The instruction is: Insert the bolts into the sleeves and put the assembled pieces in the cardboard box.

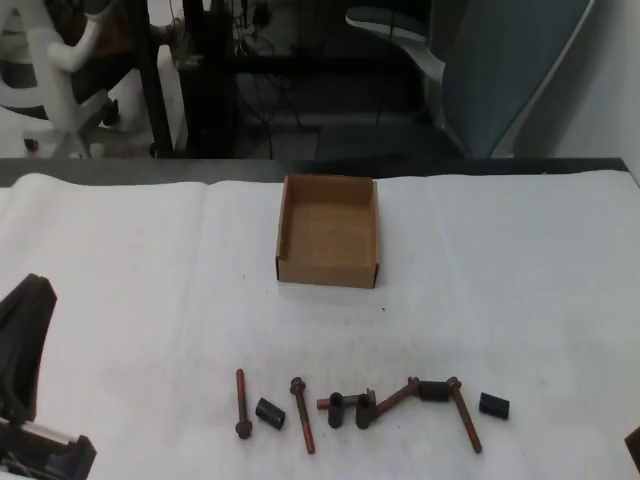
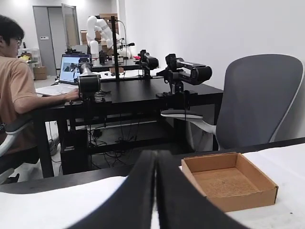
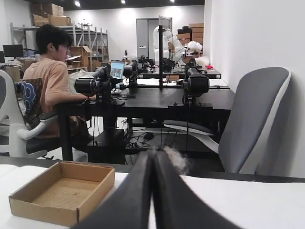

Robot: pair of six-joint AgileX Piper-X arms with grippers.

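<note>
Cardboard box (image 1: 328, 232), bolts (image 1: 303, 414) and sleeves (image 1: 270, 412) strewn in high view, left hand (image 2: 156, 157) closed, right hand (image 3: 153, 153) closed

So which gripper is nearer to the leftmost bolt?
Left. The left gripper is left of the leftmost bolt, apart from it; the right gripper is far right, beyond the other bolts.

The bench (image 1: 450, 168) is covered with a white cloth (image 1: 520, 300). An open cardboard box (image 1: 327, 272) sits at its middle, toward the far side. Well apart from it, near the front edge, lies a loose row of reddish-brown bolts (image 1: 303, 415) and short dark sleeves (image 1: 270, 413), several touching mid-row.
</note>
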